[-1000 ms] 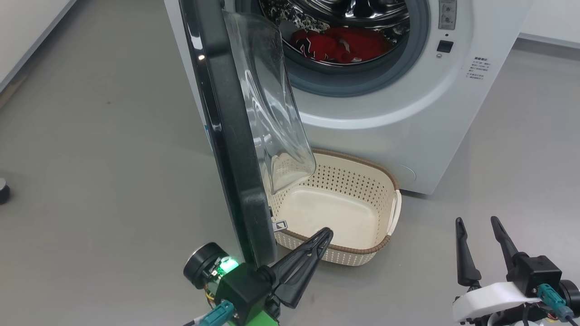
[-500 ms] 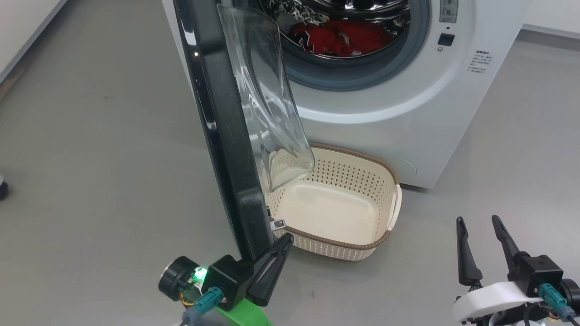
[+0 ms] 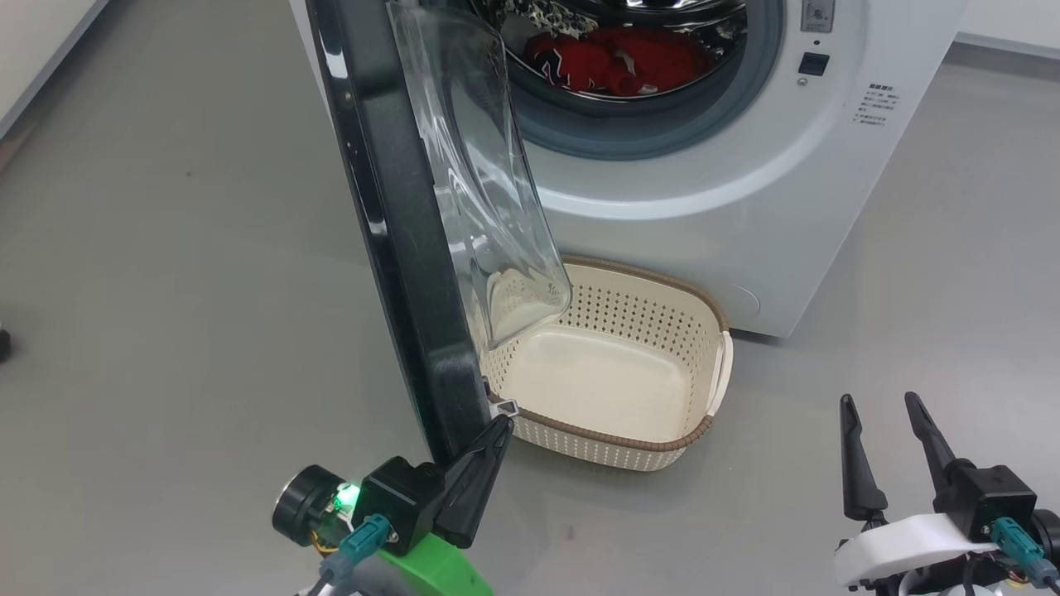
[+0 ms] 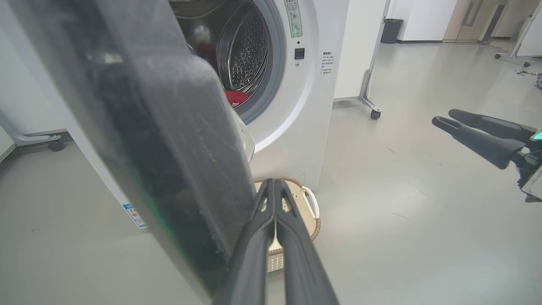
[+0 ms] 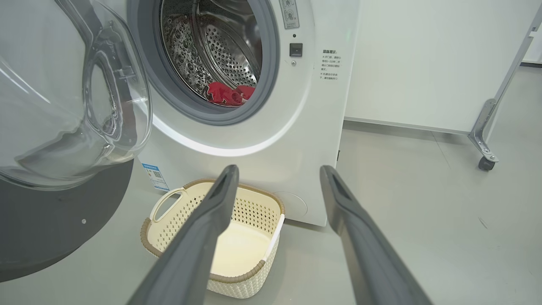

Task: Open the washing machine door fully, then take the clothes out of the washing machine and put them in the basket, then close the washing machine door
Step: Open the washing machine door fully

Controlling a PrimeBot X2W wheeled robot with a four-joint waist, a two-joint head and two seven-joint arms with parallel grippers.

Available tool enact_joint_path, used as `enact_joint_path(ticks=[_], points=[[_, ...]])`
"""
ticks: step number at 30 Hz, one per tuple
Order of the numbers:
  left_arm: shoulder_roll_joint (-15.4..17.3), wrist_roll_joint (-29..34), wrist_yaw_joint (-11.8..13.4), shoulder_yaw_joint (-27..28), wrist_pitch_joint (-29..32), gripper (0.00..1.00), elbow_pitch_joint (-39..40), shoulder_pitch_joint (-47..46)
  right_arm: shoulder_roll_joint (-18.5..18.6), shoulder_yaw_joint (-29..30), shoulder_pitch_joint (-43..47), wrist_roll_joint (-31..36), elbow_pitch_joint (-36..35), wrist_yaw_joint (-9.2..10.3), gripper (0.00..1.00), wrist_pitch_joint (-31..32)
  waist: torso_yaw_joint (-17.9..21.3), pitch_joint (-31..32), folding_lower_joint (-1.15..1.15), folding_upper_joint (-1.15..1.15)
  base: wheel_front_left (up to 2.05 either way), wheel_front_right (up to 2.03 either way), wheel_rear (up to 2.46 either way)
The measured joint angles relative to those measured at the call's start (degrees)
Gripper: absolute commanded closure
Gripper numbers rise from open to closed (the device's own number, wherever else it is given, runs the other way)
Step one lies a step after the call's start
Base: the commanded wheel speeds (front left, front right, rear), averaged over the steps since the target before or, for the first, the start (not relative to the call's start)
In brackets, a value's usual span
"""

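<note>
The washing machine (image 3: 704, 190) stands ahead, and the washing machine door (image 3: 389, 232) juts out toward me with its clear glass bowl (image 3: 472, 182) facing right. Red clothes (image 3: 613, 62) lie in the drum, also seen as clothes (image 5: 228, 93). The cream basket (image 3: 613, 439) sits on the floor under the opening, holding nothing. My left gripper (image 3: 501, 426) is shut, its tip against the door's lower edge by the latch; in the left wrist view the door (image 4: 161, 148) looms beside the left gripper (image 4: 273, 182). My right gripper (image 3: 879, 399) hovers open to the right of the basket (image 5: 169, 228).
Grey floor spreads to both sides of the machine. A metal frame leg with a caster (image 5: 486, 163) stands by the white wall to the right. A dark round object (image 3: 2, 343) sits at the far left edge. A dark bin (image 4: 389, 30) stands far back.
My left gripper has pulled back to the lower left, from over the basket's rim to the door's lower edge. The door has swung a little further left. The right gripper is unchanged.
</note>
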State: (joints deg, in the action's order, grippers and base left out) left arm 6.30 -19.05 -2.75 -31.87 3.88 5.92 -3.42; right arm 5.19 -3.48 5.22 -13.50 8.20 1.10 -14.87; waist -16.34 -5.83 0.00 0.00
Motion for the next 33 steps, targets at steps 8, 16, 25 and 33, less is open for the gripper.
enact_joint_path(ticks=[8,16,25,33], points=[[-0.43,0.00,1.08,0.40,-0.82,1.00,-1.00,-0.01,-0.10,0.69,-0.01,0.41,0.01,-0.13,0.00,0.00,-0.52,-0.23,0.00,0.00,0.00,0.00,0.00],[-1.15,-0.07,1.21,0.25,-1.20,1.00,-1.51,-0.01,-0.14,1.56,-0.01,0.54,0.01,-0.47,0.00,0.00,-1.60,-0.29,0.00,0.00,0.00,0.00,0.00],[-1.44,-0.09,1.45,-0.01,-2.02,1.00,-1.69,-0.01,-0.10,1.94,0.01,1.04,0.10,-0.56,0.00,0.00,-3.52,-0.56,0.00,0.00,0.00,0.00,0.00],[-1.52,-0.09,1.94,0.09,-2.47,1.00,-2.03,0.05,-0.16,2.24,0.01,1.22,0.20,-1.03,0.00,0.00,-4.78,-0.22,0.00,0.00,0.00,0.00,0.00]])
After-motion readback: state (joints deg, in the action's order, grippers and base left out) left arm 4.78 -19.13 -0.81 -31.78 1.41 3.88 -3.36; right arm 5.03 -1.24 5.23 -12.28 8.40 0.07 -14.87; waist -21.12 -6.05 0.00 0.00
